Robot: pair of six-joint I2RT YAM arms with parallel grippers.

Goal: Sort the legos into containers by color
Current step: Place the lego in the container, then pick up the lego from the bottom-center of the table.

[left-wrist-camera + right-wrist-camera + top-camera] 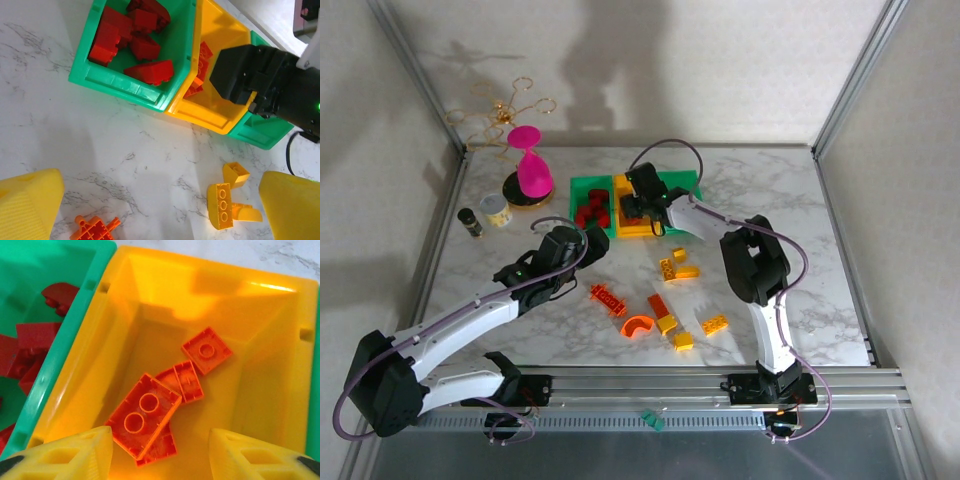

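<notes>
Green bin (125, 82): red bricks (145, 47) held inside.
Yellow bin (210, 270): orange bricks (142, 412) piled inside, touching the green bin.
Loose bricks (714, 324): yellow, orange, scattered apart from the bins.

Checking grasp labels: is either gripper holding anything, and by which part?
Nothing held. Right gripper, jaws apart above the yellow bin; left gripper, jaws wide over the table.

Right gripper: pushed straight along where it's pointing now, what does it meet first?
Probably the orange two-stud brick lying in the yellow bin, straight ahead of the open right gripper, among other orange bricks. Depth is hard to judge from the wrist view.
</notes>
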